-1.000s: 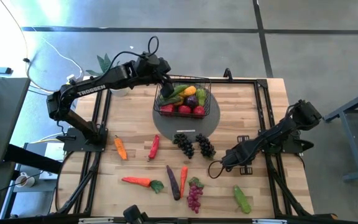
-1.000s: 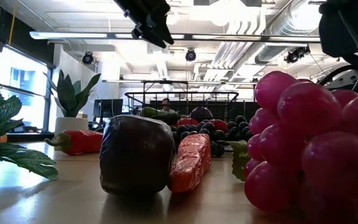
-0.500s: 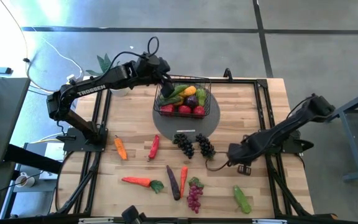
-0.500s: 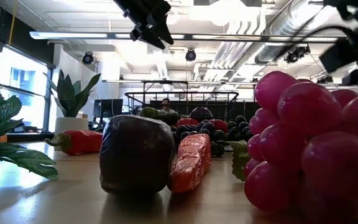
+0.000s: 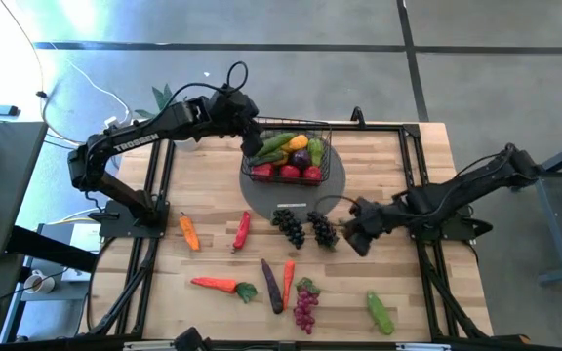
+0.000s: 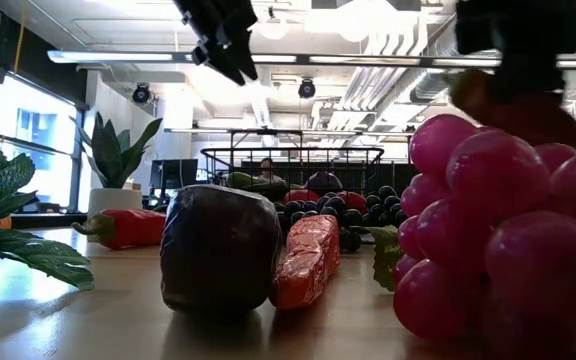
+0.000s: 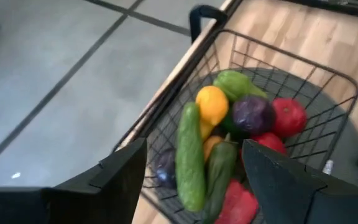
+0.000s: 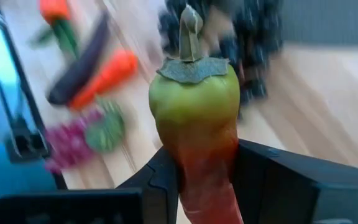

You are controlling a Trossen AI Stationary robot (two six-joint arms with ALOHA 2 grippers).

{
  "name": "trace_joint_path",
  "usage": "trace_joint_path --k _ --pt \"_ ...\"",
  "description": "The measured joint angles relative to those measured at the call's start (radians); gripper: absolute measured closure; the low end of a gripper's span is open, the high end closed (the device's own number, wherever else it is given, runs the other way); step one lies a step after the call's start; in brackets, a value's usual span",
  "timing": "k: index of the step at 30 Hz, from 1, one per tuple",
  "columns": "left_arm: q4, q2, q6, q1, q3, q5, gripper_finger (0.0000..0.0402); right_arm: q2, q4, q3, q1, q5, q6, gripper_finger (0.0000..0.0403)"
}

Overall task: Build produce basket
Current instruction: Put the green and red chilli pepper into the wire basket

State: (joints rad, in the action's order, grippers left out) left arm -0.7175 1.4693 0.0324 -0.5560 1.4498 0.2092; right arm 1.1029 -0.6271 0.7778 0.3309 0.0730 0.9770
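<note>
Beyond the table the low view shows an open hall with ceiling lights, bare ducts and tall windows, and a potted spiky green plant [image 6: 118, 150] at the far edge. The pale wooden table [image 5: 213, 185] carries a black frame, and on a flat grey round disc [image 5: 261, 200] stands the black wire-mesh basket [image 5: 291, 156], already holding a green cucumber [image 7: 190, 155], a yellow lemon [image 7: 212, 104], a purple piece and red fruits.

The left gripper [image 5: 252, 135] hovers at the basket's left rim with its fingers spread and nothing between them. The right gripper [image 5: 357, 234] hangs over the middle of the table, just right of two dark grape bunches [image 5: 303, 227], its fingers clamped on the lower body of a green-to-red toy pepper [image 8: 197, 124], stem pointing away from the wrist.

The pepper looks light, hollow and smooth-skinned, so it will probably bear a firm squeeze but could pivot or slip; the grip across its narrowing waist seems sound. The loose pink grape bunch [image 5: 305, 304] looks lumpy and floppy and is best taken near its stem. The orange carrots [image 5: 215, 285] and dark eggplant [image 5: 273, 286] on the table are stiff and slim, best pinched mid-length.
</note>
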Motion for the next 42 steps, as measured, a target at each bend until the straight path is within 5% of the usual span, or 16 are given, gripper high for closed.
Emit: trace_joint_path --k 14,23,34,42 --pt "-0.049 -0.088 0.115 -0.007 0.0 0.14 0.0149 0.012 0.48 0.0 -0.232 0.113 -0.182 0.032" --pt "-0.21 -0.097 0.127 -0.065 0.0 0.135 0.0149 0.03 0.832 0.007 -0.35 0.212 -0.356 0.032" --pt "-0.266 -0.096 0.128 -0.11 0.0 0.059 0.0149 0.229 0.827 0.256 -0.422 0.283 -0.609 0.032" --pt "-0.268 -0.096 0.147 -0.114 0.0 0.057 0.0149 0.419 0.881 0.355 -0.465 0.305 -0.615 0.032"
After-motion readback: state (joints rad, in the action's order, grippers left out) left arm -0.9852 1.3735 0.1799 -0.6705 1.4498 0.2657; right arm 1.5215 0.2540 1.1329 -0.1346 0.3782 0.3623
